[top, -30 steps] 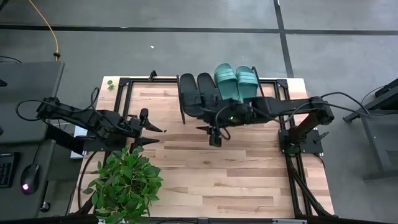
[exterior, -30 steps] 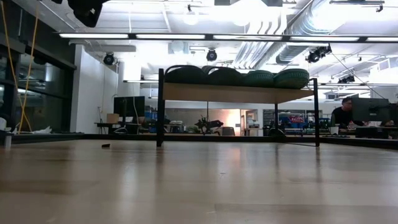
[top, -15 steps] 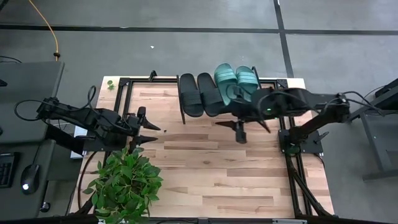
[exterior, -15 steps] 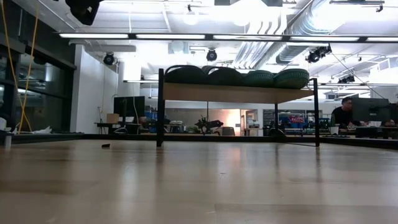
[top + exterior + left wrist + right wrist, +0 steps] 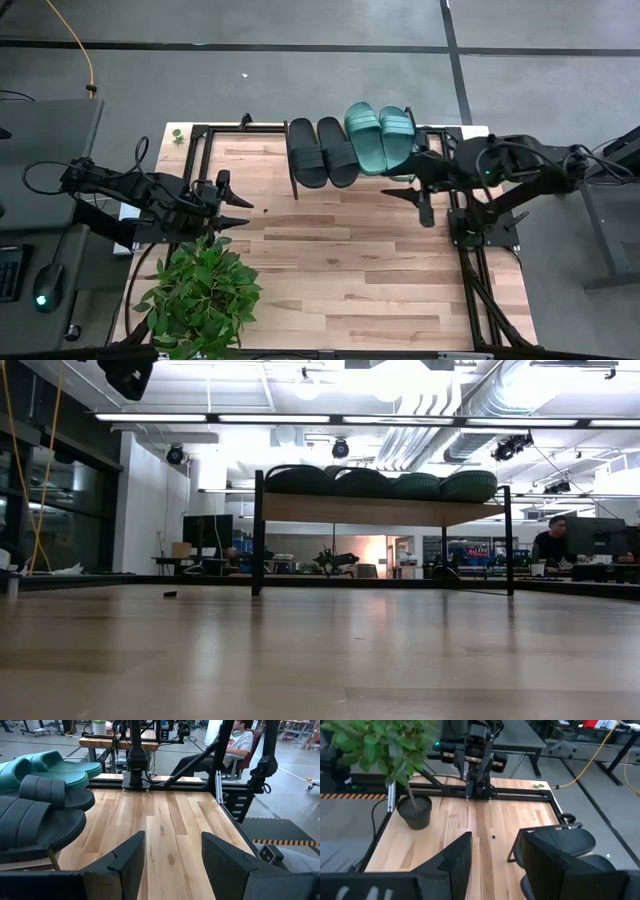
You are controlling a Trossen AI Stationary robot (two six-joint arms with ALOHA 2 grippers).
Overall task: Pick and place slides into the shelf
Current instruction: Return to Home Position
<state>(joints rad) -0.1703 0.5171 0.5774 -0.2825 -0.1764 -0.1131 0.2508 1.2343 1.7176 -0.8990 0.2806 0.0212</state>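
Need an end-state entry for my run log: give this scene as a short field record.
shelf: far edge of the table
on shelf: two black slides, two teal slides, side by side
left gripper: open, empty, above the table's left side
right gripper: open, empty, near the shelf's right end
plant: near-left corner

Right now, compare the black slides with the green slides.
Colour: the black slides are dark, the green slides teal. Place: the black slides sit toward the left arm, the green slides toward the right arm. Offset: the green slides lie closer to the table's edge than the black slides. Shared: both pairs rest side by side on the shelf, straps up.
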